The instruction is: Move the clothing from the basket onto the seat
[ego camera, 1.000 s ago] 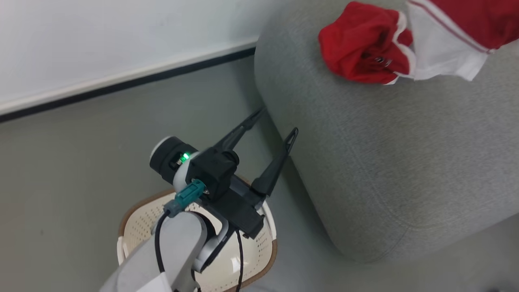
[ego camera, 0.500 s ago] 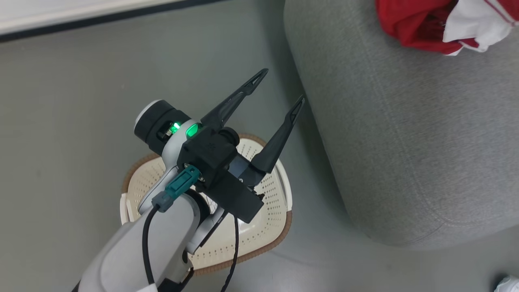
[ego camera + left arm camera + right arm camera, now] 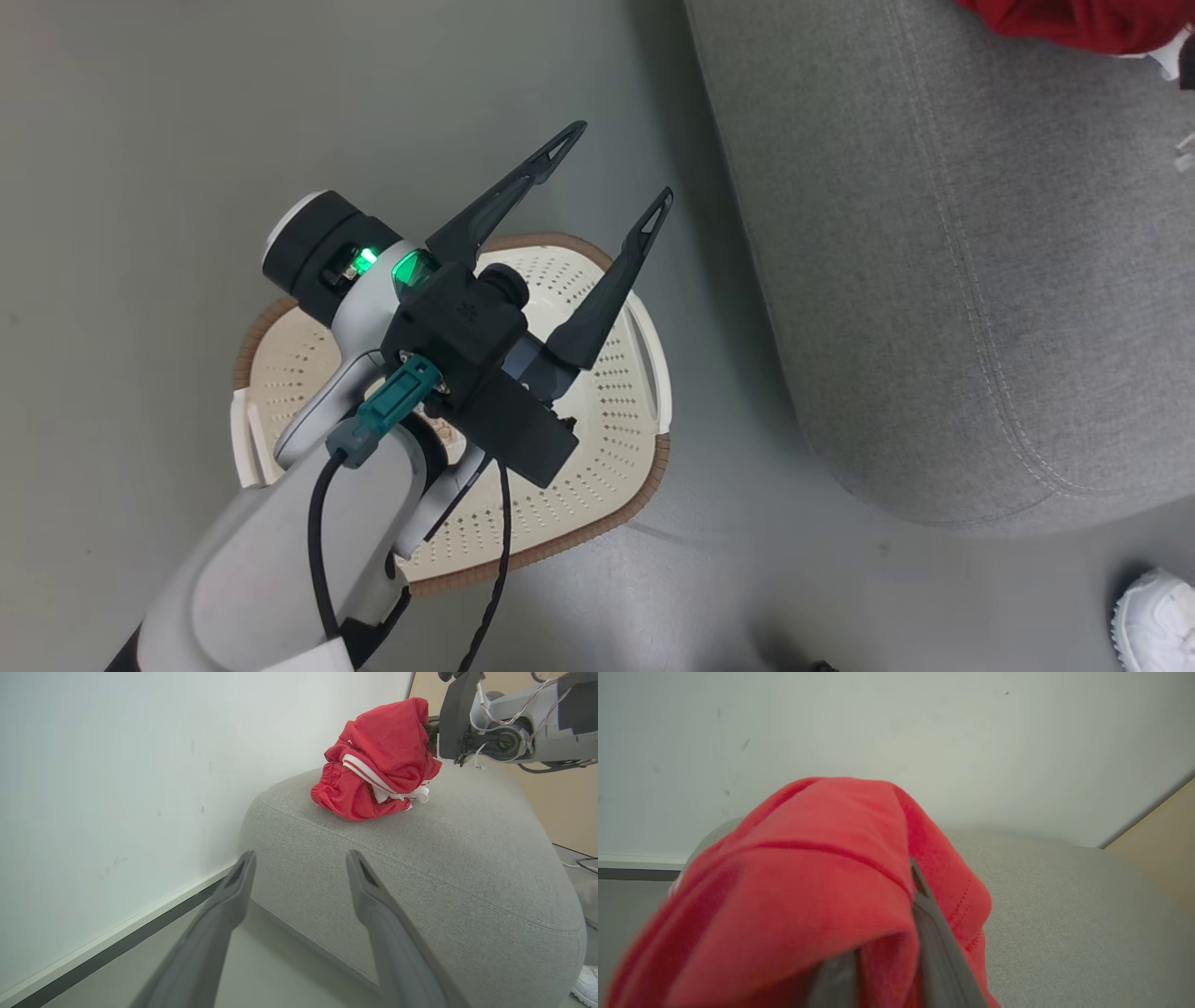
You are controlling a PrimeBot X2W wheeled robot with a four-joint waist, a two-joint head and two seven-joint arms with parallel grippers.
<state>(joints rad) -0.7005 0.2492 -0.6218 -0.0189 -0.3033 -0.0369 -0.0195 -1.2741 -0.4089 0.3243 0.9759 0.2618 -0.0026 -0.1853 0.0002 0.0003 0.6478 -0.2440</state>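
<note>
The clothing [image 3: 380, 774] is a red bundle with white trim, heaped on top of the grey seat [image 3: 420, 858]. In the head view only its red edge [image 3: 1064, 23] shows at the top of the seat [image 3: 934, 280]. My right gripper [image 3: 885, 952] sits in that bundle. Its jaws are narrow, with red fabric [image 3: 808, 868] between and draped over them. My left gripper [image 3: 618, 163] hangs open and holds nothing above the cream basket [image 3: 560, 245] on the floor. The basket's visible inside is bare perforated plastic, and my arm hides part of it. The left fingers [image 3: 233, 896] point toward the seat's end.
A white wall with a dark baseboard [image 3: 117, 947] runs behind the seat's end. The basket stands on grey floor a short way from the seat's rounded corner. A person's white shoe [image 3: 1153, 621] is at the lower right. My right arm [image 3: 514, 742] reaches over the seat.
The head camera has tilted down and swung, so the basket shows more fully and the clothing has slid to the top edge. My left gripper stays open above the basket.
</note>
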